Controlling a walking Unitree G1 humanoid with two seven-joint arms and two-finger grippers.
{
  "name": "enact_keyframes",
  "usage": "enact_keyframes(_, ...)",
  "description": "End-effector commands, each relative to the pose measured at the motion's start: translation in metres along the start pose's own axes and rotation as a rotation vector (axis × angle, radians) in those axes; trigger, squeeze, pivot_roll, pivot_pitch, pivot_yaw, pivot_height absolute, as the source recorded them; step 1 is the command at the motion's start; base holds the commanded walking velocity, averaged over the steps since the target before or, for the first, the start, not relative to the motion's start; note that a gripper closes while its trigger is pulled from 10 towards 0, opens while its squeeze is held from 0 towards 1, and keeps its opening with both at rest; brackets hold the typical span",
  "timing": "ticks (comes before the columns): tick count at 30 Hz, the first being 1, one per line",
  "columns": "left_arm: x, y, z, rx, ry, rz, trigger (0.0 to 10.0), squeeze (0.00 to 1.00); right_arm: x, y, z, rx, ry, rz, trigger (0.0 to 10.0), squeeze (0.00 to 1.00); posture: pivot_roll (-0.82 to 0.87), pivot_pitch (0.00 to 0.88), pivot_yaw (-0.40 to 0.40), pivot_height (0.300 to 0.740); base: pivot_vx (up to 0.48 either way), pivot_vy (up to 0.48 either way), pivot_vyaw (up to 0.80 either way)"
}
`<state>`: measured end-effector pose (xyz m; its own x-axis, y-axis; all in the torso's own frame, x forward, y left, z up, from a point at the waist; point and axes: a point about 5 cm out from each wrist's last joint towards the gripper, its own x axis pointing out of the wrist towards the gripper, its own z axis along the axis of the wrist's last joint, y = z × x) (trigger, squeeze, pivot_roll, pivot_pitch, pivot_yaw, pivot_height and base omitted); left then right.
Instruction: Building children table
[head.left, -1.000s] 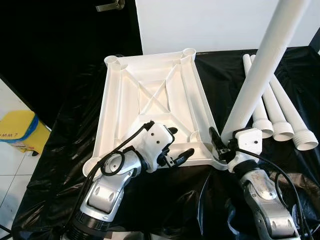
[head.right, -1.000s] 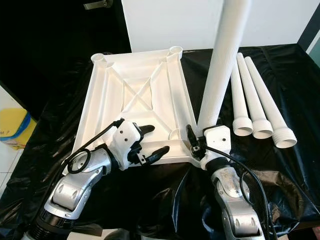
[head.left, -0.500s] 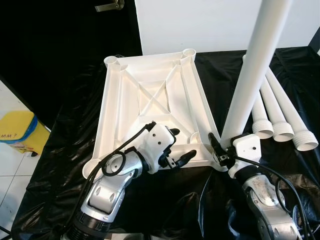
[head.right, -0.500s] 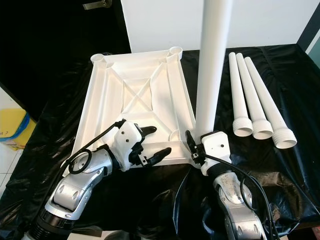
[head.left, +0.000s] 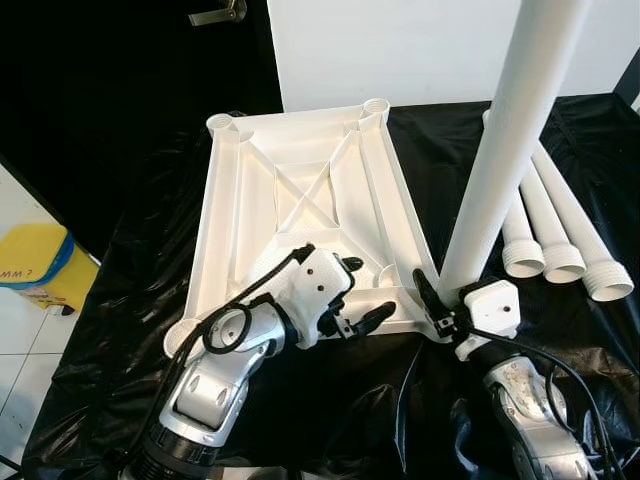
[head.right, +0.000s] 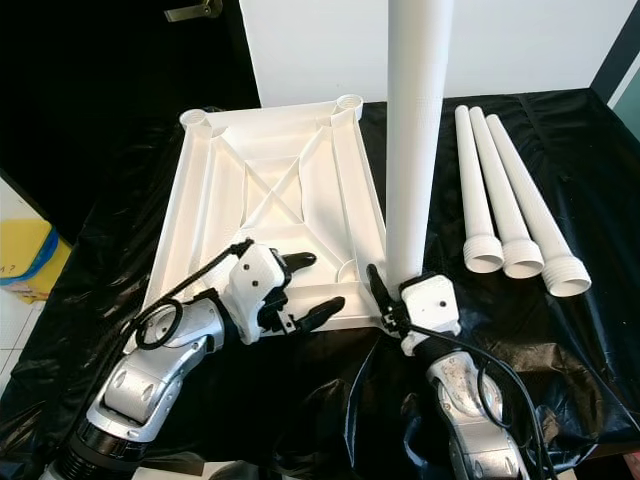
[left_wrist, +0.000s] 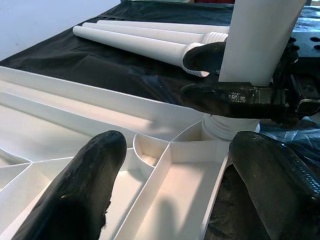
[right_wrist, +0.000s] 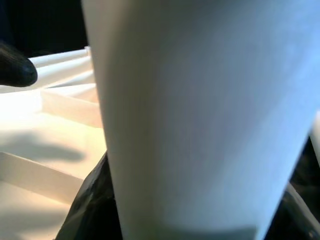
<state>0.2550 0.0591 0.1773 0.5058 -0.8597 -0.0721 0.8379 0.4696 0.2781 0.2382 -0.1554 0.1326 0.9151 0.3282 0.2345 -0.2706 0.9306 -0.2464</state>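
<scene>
upright leg (head.right: 415, 130) top cut off, blurred close in wrist view

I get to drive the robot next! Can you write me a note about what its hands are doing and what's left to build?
Right hand: shut on the table leg, held upright with its threaded end at the near right corner socket.
Left hand: open, over the near edge of the upside-down tabletop.
Done: one leg stood at its socket; seating can't be confirmed.
Left: three spare legs lie on the black sheet to the right, three sockets wait.

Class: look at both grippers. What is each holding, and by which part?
Right gripper: the long white plastic table leg, gripped near its threaded bottom end. Left gripper: nothing, jaws open.
</scene>
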Motion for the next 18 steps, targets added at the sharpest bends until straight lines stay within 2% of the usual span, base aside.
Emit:
enact_keyframes(1,-0.0014,-0.0036,0.0009,-0.001,-0.001,-0.025,10.0,0.0,-0.0086,0.0059,-0.0217,0.053,0.105,0.02,10.0,0.0,-0.05,0.127,0.071,0.74,0.0,0.0,0.0)
enact_keyframes(18,-0.0033,-0.0032,0.0009,-0.004,0.0,-0.013,10.0,0.0,-0.0067,0.0045,-0.0294,0.139,0.173,-0.035,10.0,0.0,-0.04,0.132,0.061,0.74,0.0,0.0,0.0)
